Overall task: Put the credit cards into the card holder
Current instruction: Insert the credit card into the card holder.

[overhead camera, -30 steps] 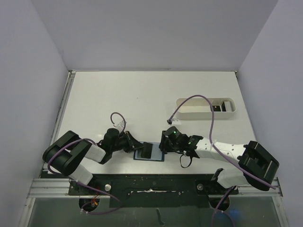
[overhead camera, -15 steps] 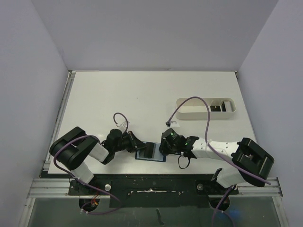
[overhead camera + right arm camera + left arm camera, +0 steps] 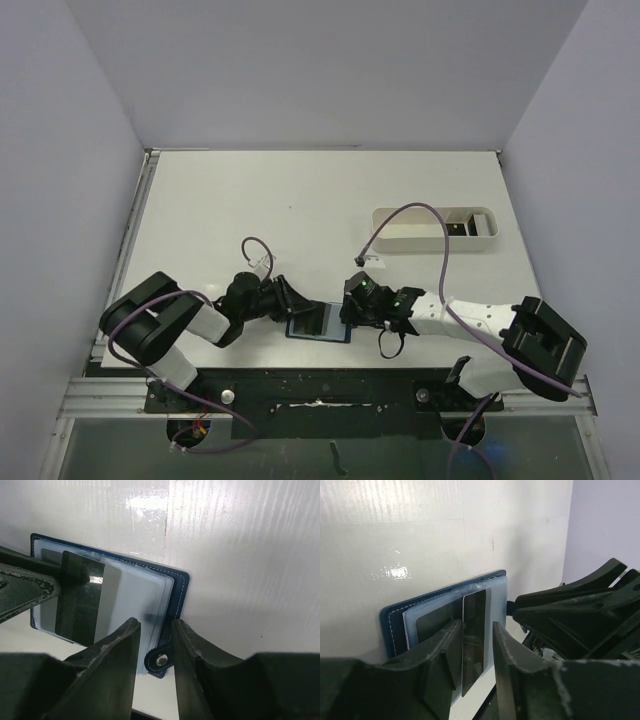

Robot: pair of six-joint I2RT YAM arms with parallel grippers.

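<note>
The card holder [image 3: 335, 333] lies open on the table near the front edge, light blue side up; it also shows in the left wrist view [image 3: 392, 625] and the right wrist view [image 3: 177, 587]. My left gripper [image 3: 293, 303] [image 3: 475, 624] is opening around a dark credit card [image 3: 474, 652] whose far end lies over the holder's slots [image 3: 75, 600]. Another dark card [image 3: 432, 622] sits in a slot. My right gripper [image 3: 348, 312] [image 3: 154, 622] is narrowly open, its tips straddling the holder's right edge above the snap tab [image 3: 159, 660].
A long white oval tray [image 3: 400, 228] stands at the back right with dark cards [image 3: 458, 226] in it. A purple cable [image 3: 410, 208] loops over the tray. The table's front edge and black rail [image 3: 320, 385] lie just in front of the holder.
My left gripper has slid right with the card, further over the open holder. My right gripper has stayed at the holder's right edge, shifting only slightly.
</note>
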